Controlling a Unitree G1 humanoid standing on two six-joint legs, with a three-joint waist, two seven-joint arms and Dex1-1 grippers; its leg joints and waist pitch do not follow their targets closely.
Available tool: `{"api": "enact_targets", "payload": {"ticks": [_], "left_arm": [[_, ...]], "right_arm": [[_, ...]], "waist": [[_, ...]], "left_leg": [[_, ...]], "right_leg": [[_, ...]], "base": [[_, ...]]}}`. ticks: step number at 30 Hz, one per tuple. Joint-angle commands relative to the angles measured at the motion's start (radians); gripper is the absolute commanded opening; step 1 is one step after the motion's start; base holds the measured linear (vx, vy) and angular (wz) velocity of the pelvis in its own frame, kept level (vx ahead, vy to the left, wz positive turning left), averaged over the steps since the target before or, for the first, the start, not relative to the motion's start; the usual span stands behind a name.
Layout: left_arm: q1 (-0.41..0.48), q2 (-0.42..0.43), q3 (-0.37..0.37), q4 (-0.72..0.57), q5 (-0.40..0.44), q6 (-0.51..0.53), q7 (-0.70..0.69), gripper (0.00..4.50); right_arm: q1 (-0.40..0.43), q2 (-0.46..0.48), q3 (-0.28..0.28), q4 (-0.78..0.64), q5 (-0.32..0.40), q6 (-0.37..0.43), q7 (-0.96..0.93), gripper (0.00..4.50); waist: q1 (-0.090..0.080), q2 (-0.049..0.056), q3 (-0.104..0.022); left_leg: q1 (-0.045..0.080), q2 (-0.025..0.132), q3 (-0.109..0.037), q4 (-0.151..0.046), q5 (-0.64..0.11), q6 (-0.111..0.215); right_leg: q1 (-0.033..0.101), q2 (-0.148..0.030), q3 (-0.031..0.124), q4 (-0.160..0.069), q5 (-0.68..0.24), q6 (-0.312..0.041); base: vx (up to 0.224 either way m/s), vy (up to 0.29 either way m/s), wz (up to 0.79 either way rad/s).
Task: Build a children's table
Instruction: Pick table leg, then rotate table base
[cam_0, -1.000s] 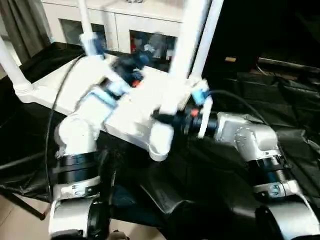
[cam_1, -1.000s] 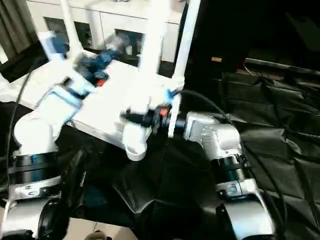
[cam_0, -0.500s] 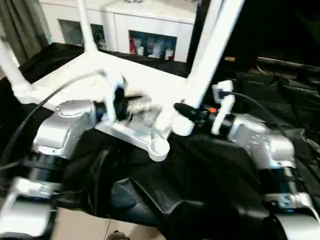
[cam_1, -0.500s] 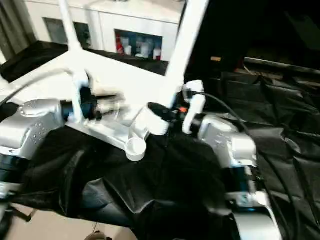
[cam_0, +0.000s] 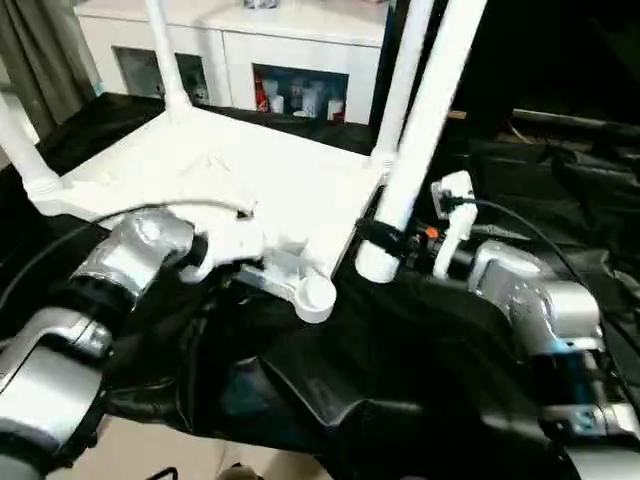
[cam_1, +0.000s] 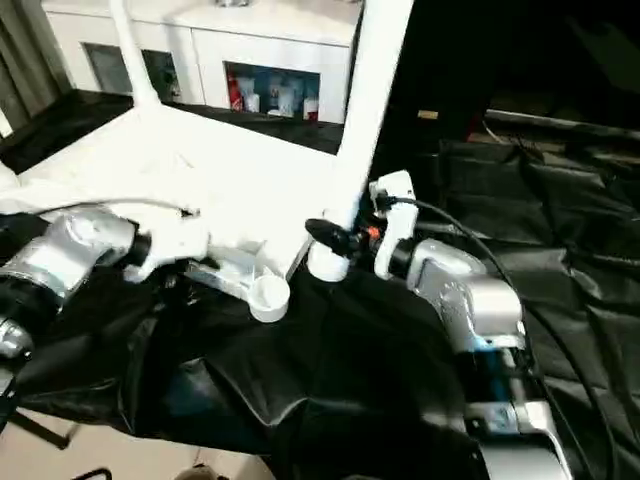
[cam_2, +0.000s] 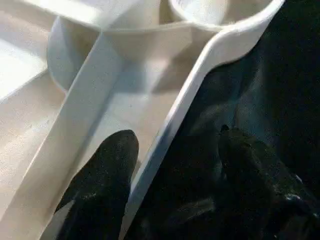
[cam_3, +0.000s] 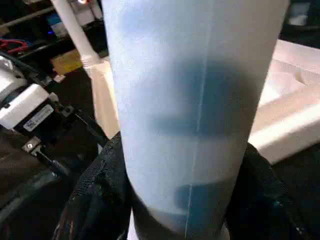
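Clearly the fourth leg (cam_0: 425, 110) is the risky part: the right gripper (cam_0: 385, 240) has its black fingers clamped round the thick lower end of that white tube, and the foot hangs just beside the empty corner socket (cam_0: 315, 295) of the tabletop (cam_0: 230, 185), not in it. The tabletop lies upside down on the black-draped work table (cam_0: 420, 340), three legs already standing up from its other corners. The left gripper (cam_2: 172, 170) is about half open, one finger inside the rim (cam_2: 190, 95) and one outside, straddling it near that socket; whether it actually pinches the plastic I cannot tell. If that hold is loose, pushing the leg down could shove the light top across the slippery cloth and the foot would miss the cup. The long tube is also held only near its base, so it could lean and enter crooked, jamming on the socket's edge.
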Motion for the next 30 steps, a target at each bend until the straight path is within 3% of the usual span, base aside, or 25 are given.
{"api": "enact_targets", "payload": {"ticks": [1,6,8,10,12,14,23,24,30], "left_arm": [[-0.026,-0.003,-0.017,0.044,0.038,-0.033,0.002,3.02],[-0.048,-0.019,-0.034,0.134,0.087,-0.091,0.060,3.02],[-0.058,-0.042,-0.016,0.187,0.094,-0.081,0.074,2.67],[-0.059,-0.045,-0.021,0.204,0.106,-0.083,0.072,2.62],[-0.063,-0.047,-0.023,0.221,0.116,-0.091,0.070,2.33],[-0.060,-0.043,-0.030,0.221,0.125,-0.099,0.059,2.24],[-0.055,-0.021,-0.045,0.241,0.162,-0.078,0.002,1.57],[-0.056,-0.021,-0.040,0.244,0.163,-0.077,0.003,1.41],[-0.054,-0.011,-0.018,0.236,0.172,-0.071,-0.014,1.06]], "right_arm": [[0.006,-0.007,-0.004,-0.039,-0.005,0.005,-0.006,1.91],[0.023,-0.015,0.000,-0.060,0.001,0.012,-0.011,1.91],[0.019,-0.012,0.008,-0.052,-0.005,0.008,-0.013,1.91],[0.011,-0.009,0.013,-0.048,-0.006,0.007,-0.013,1.91],[0.007,-0.008,0.016,-0.046,-0.006,0.007,-0.012,1.91],[0.002,-0.006,0.018,-0.038,-0.009,0.003,-0.011,1.91],[-0.012,0.006,0.035,-0.006,-0.019,-0.018,-0.007,1.91],[-0.014,0.006,0.036,0.000,-0.019,-0.021,-0.006,1.91],[-0.037,0.005,0.048,0.033,-0.025,-0.036,0.004,1.91]], "waist": [[0.000,0.021,-0.085],[-0.006,0.021,-0.083],[-0.007,0.013,-0.085],[-0.004,0.016,-0.086],[-0.005,0.012,-0.084],[-0.005,0.008,-0.084],[-0.005,0.010,-0.082],[-0.003,0.004,-0.082],[-0.006,0.000,-0.082]], "left_leg": [[0.006,-0.008,0.011,-0.065,-0.191,-0.052],[0.004,-0.009,0.010,-0.065,-0.186,-0.042],[0.005,-0.010,0.014,-0.063,-0.180,-0.034],[0.004,-0.007,0.012,-0.064,-0.172,-0.032],[0.005,-0.006,0.012,-0.065,-0.172,-0.029],[0.003,-0.007,0.013,-0.065,-0.169,-0.027],[0.004,-0.006,0.013,-0.066,-0.162,-0.023],[0.004,-0.005,0.013,-0.066,-0.161,-0.022],[0.003,-0.005,0.014,-0.068,-0.156,-0.018]], "right_leg": [[0.077,-0.064,0.045,-0.070,-0.149,-0.178],[0.077,-0.063,0.044,-0.074,-0.176,-0.170],[0.076,-0.063,0.044,-0.077,-0.190,-0.172],[0.076,-0.066,0.045,-0.074,-0.183,-0.179],[0.075,-0.066,0.045,-0.075,-0.185,-0.178],[0.076,-0.068,0.045,-0.076,-0.191,-0.175],[0.073,-0.070,0.046,-0.075,-0.198,-0.177],[0.073,-0.072,0.046,-0.074,-0.204,-0.178],[0.072,-0.073,0.046,-0.076,-0.226,-0.166]], "base": [[0.000,0.000,0.00],[0.000,0.000,0.00],[0.000,0.000,0.00],[0.000,0.000,0.00],[0.000,0.000,0.00],[0.000,0.000,0.00],[0.000,0.000,0.00],[0.000,0.000,0.00],[0.000,0.000,0.00]]}}
